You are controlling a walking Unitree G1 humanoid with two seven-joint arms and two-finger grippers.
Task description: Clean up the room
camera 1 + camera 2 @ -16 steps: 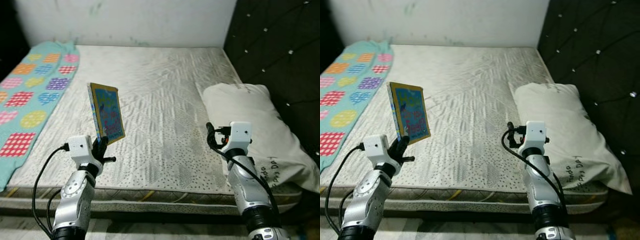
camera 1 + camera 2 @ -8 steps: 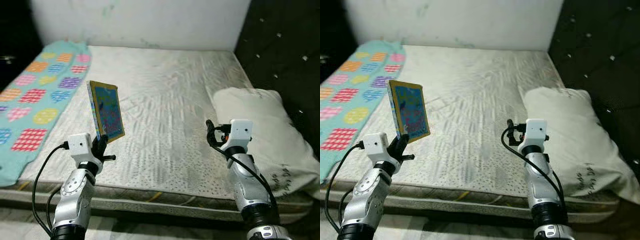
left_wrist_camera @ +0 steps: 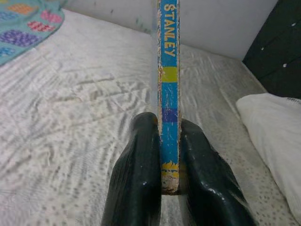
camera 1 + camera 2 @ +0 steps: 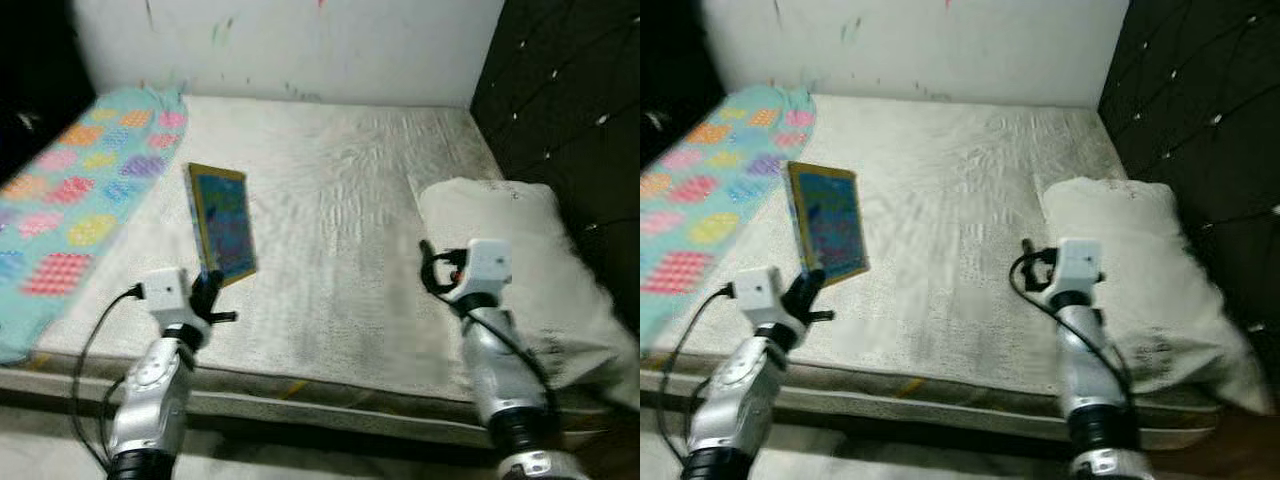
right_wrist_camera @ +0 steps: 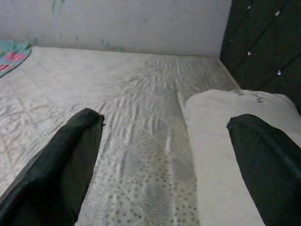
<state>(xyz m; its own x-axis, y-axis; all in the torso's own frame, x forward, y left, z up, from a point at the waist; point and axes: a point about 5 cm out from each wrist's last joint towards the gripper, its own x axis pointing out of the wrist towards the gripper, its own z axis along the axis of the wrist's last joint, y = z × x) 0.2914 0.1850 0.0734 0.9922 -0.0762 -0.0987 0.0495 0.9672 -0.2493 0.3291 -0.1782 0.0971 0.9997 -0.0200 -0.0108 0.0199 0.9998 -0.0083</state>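
The book (image 4: 222, 224) sits left of centre in the head views, upright and a little tilted, its lower edge clenched between our left gripper (image 3: 162, 183) fingers; the wrist view shows the two black pads pressed flat against the worn blue-and-yellow spine (the lettering reads STANLEY). Since a second ago the whole scene has slid and blurred in the frame: the pillow (image 4: 510, 250) has drifted toward the right edge and the wall fills more of the top, so we judge that the camera is turning with our body while the book's pose in the grip is unchanged. For the task that suggests we are carrying the book off the bed toward wherever it belongs, with the hold secure enough to travel.

Our right gripper (image 5: 164, 141) is raised at lower right with its fingers spread wide and nothing between them.

Below lies a bare quilted mattress (image 4: 350, 210), pale and speckled, its front edge running across the bottom of the frame. A turquoise blanket (image 4: 70, 190) with coloured patches drapes the upper left, a dark tufted headboard (image 4: 570, 100) fills the upper right, and a scuffed white wall (image 4: 300, 40) runs along the top.
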